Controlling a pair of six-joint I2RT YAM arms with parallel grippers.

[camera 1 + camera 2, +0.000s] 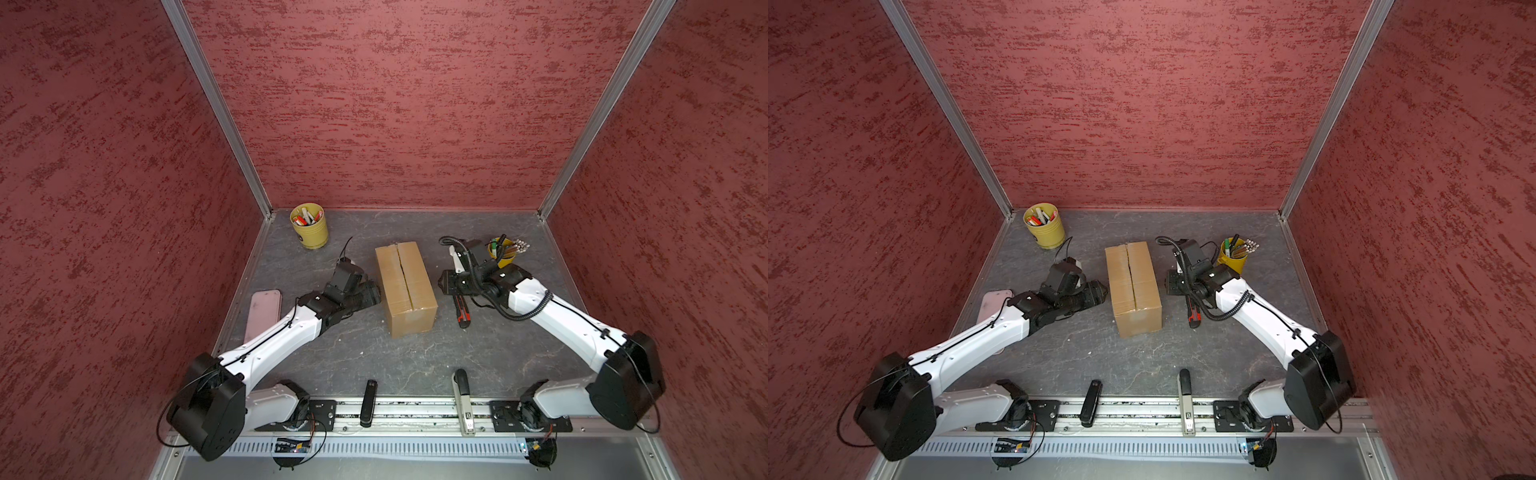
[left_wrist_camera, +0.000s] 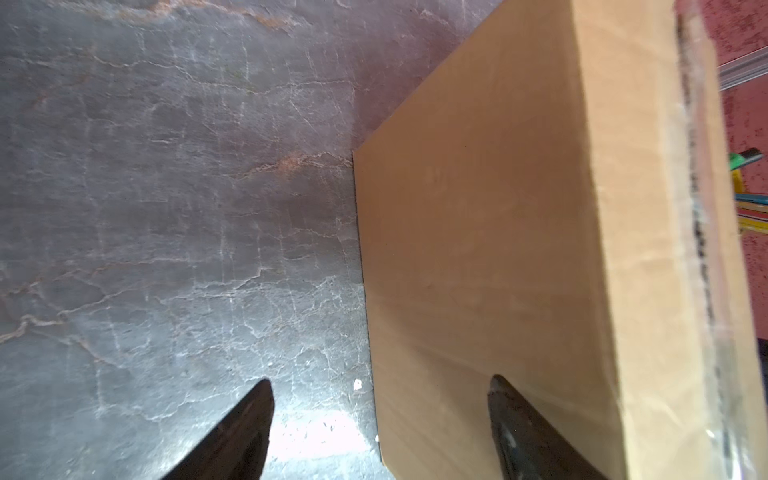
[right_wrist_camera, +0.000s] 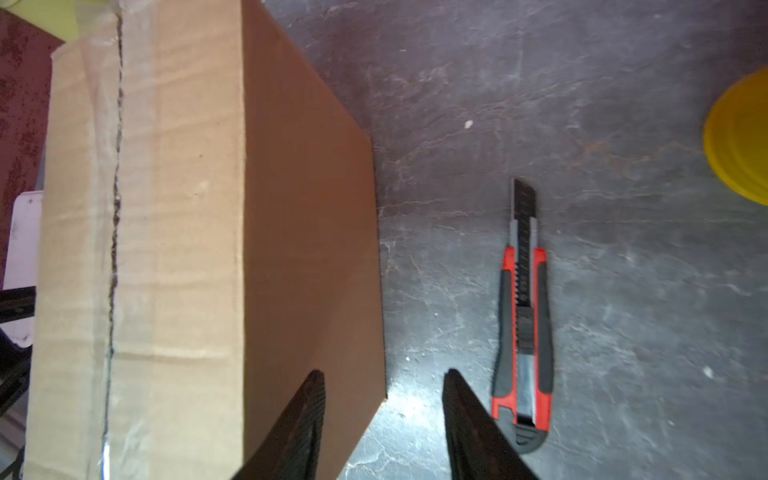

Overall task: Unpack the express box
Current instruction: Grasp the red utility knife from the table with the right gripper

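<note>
Express box (image 1: 405,286) at middle of worktop (image 1: 457,353), long axis toward back edge, flaps down, ragged slit along taped centre seam. Left gripper (image 2: 380,395) just beside box's left wall, jaws apart, empty. Right gripper (image 3: 384,386) near box's right wall, jaws apart, empty. Red-black utility knife (image 3: 523,316) flat on worktop beside right gripper, blade out. Yellow pen cup (image 1: 309,226) near back-left corner.

No legible text or labels anywhere

Top views bright, even, soft shadows; walls (image 1: 415,104) bow at edges. Wrist views: white glare on tabletop (image 2: 316,432), express box (image 2: 478,249) soft, yellow cup (image 3: 739,137) blurred.
</note>
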